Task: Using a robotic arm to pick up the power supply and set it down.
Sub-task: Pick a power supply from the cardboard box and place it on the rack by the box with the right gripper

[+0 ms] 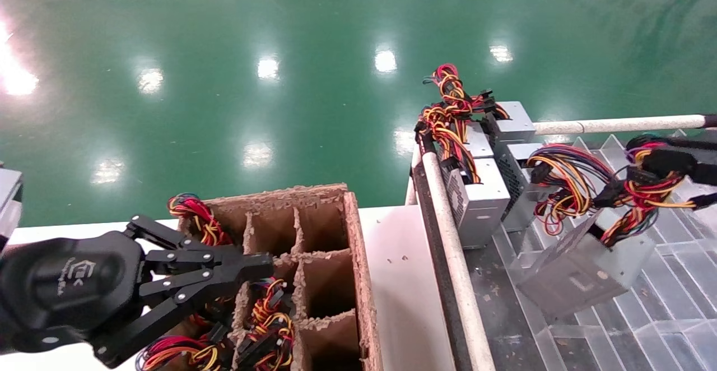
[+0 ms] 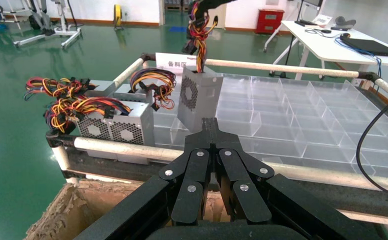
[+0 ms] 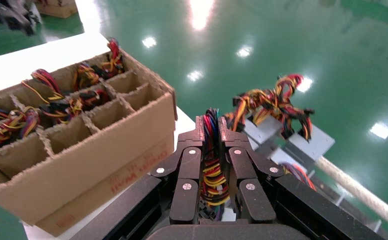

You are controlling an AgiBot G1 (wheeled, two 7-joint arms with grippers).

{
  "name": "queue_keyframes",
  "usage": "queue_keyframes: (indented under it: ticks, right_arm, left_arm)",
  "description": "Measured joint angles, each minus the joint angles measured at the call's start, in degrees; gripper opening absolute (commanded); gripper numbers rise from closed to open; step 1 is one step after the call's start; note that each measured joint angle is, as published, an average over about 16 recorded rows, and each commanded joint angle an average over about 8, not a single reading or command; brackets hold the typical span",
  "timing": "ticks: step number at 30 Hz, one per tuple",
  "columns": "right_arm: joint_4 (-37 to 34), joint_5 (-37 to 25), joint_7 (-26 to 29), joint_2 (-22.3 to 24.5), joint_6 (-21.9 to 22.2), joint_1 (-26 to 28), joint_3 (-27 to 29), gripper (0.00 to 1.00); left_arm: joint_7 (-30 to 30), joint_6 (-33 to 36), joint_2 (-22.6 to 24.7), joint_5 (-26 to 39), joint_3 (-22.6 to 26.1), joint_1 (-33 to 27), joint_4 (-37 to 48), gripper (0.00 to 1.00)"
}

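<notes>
The power supply (image 1: 582, 270) is a silver-grey metal box hanging tilted above the clear divided tray (image 1: 666, 320). It hangs by its red, yellow and black wire bunch (image 1: 638, 203). My right gripper (image 1: 650, 163), at the right, is shut on that bunch. In the right wrist view the wires (image 3: 212, 165) run between the gripper's (image 3: 211, 127) closed fingers. The left wrist view shows the box (image 2: 198, 97) with its round fan grille, dangling over the tray. My left gripper (image 1: 263, 261) (image 2: 210, 125) is parked low on the left over the cardboard box, shut and holding nothing.
A brown cardboard box (image 1: 361, 259) with dividers holds several wire bundles on the white table (image 1: 392, 247). Other silver power supplies (image 1: 476, 191) with tangled wires stand at the tray's far-left end. A white padded rail (image 1: 454, 259) borders the tray. Green floor lies beyond.
</notes>
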Motion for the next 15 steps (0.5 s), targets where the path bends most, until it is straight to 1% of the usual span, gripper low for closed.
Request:
queue_keyframes:
  ticks: [8, 15]
  right_arm:
    - [-5.6, 0.4, -3.2, -1.1, -1.3, -1.6, -1.1, 0.00]
    - [-11.0, -0.7, -5.5, -2.5, -2.7, -1.8, -1.5, 0.00]
  left_arm:
    - [0.0, 0.0, 0.0, 0.0, 0.0, 0.0, 0.0, 0.00]
    - [0.0, 0.0, 0.0, 0.0, 0.0, 0.0, 0.0, 0.00]
